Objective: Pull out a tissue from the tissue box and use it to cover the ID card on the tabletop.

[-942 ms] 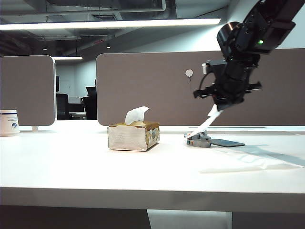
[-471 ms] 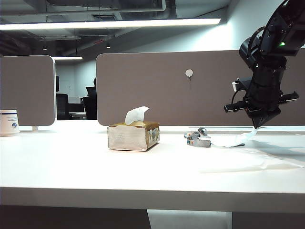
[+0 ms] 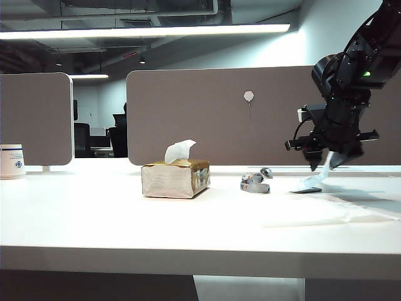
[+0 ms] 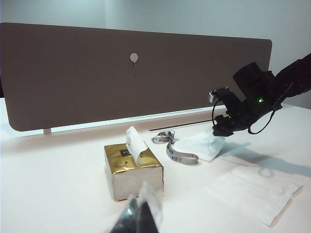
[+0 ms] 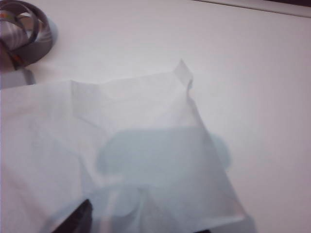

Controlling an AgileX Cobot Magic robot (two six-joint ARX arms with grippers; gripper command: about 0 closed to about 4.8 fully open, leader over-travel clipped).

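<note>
Nearest, the left gripper point(image 4: 138, 213) sits low at the near edge of the counter point(image 3: 125, 219) – it is shut, holding nothing. A spare tissue sheet point(image 4: 255, 191) lies flat near right. Mid-counter stands the tissue box point(image 3: 175, 178), tuft up. Farther right, the tissue point(image 4: 201, 145) drapes over the ID card point(image 3: 305, 189), grey lanyard point(image 3: 255, 182) exposed beside it. The right gripper point(image 3: 327, 164) hovers there, jaws partly open, the tissue's corner hanging between them – if it clings, lifting could drag the sheet off the card
</note>
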